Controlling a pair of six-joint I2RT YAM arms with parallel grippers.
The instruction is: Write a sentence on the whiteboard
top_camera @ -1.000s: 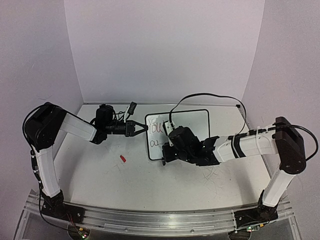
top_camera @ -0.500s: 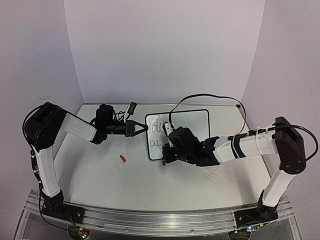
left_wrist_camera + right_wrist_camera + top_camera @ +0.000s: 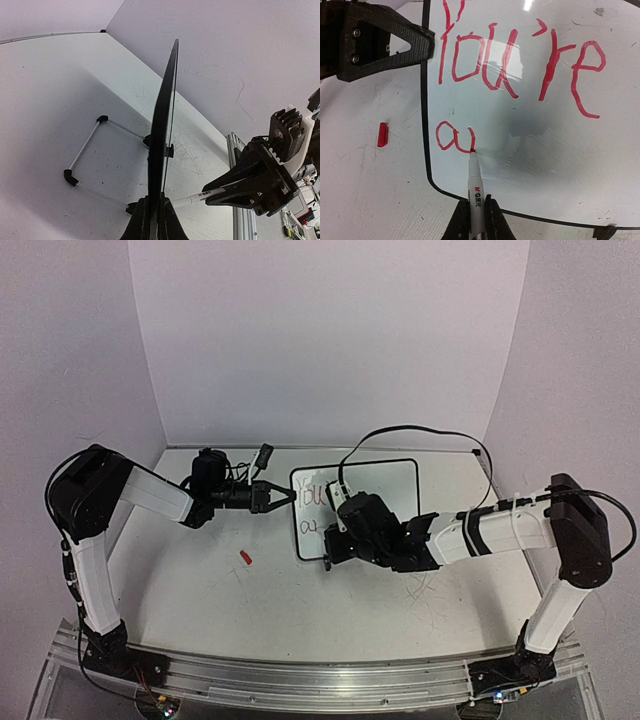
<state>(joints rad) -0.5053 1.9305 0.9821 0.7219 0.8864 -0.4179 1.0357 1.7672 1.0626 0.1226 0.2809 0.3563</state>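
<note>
Right gripper (image 3: 474,214) clenched on red marker (image 3: 475,182), barrel pointing up the whiteboard (image 3: 545,150), tip touching at the tail of the second-line "a". Blank space lies right of the tip. Sentence (image 3: 506,67) so far: "You're" above. Left gripper (image 3: 152,222) pinches the board's left edge. Since a second ago the right wrist has barely shifted and the left is unchanged.

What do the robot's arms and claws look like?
The left arm and right arm have white links with chunky black joints. A thin black cable loops above the right arm. The left end effector and right end effector are black and angular.
</note>
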